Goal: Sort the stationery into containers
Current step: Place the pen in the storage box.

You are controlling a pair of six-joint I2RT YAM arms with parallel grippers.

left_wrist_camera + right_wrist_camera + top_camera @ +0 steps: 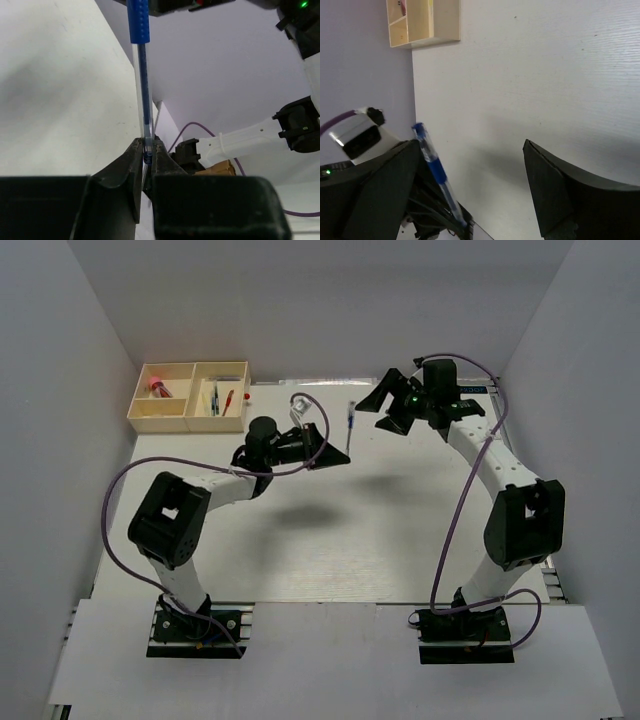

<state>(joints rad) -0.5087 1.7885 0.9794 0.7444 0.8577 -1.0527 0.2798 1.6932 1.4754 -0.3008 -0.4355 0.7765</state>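
Blue pen (143,75) clamped by one end in left pincer (147,150), shaft jutting out ahead, right pincer (471,150) spread wide

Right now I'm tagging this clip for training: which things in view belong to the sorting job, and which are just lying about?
Job: clear pen with blue grip, pinched in the left arm's fingers; cream three-compartment tray; short pink cylinder and thin pens already in it.
Lying about: purple cables; white table.
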